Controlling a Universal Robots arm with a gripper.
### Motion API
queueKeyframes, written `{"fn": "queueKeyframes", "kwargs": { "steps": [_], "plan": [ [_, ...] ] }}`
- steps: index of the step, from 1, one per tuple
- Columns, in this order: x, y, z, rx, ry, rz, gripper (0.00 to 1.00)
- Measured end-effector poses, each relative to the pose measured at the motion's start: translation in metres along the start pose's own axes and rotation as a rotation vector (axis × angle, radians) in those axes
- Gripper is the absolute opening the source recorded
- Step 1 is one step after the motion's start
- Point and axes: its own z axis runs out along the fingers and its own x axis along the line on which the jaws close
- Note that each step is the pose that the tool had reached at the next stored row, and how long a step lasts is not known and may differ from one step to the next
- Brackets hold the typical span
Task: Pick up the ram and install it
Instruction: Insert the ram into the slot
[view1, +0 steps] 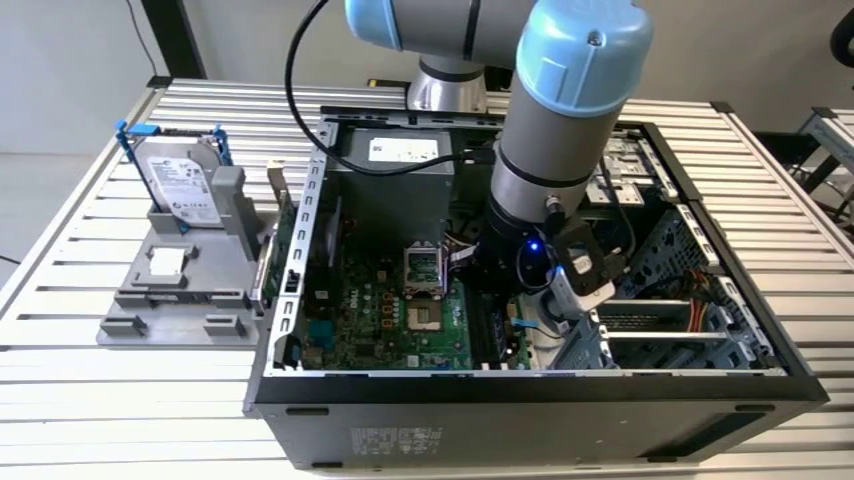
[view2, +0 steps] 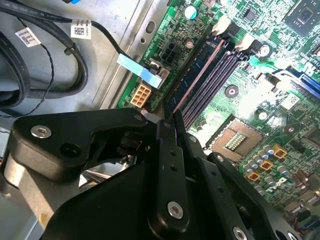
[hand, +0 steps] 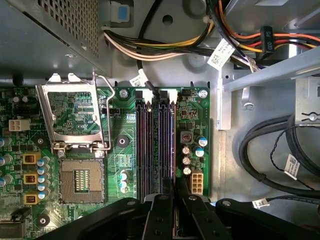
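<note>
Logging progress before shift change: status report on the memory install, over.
Black gripper low inside open black computer case, shut on long, thin, dark bluish-green ram stick. Stick stands along green motherboard's edge. Black cables lie off to side.

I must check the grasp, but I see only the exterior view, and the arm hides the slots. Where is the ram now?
Observer: In the second wrist view the ram stands on edge, and the gripper is shut on it near the middle.
Operator: In which slot?
Observer: In the first wrist view it is in the outermost slot, beside the white connector.
Operator: Are the other slots free?
Observer: The other slots look empty in both wrist views.
</note>
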Motion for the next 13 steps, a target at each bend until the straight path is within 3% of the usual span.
{"fn": "queueKeyframes", "kwargs": {
  "steps": [1,3,5,13],
  "plan": [
    [0.0000,0.0001,0.0002,-0.0007,0.0002,0.000,1.00],
    [0.0000,0.0001,0.0002,-0.0002,0.0004,0.000,1.00],
    [-0.0001,0.0000,-0.0021,0.0048,0.0006,0.000,1.00],
    [-0.0009,0.0004,-0.0372,0.0055,0.0015,0.001,1.00]
  ]
}}
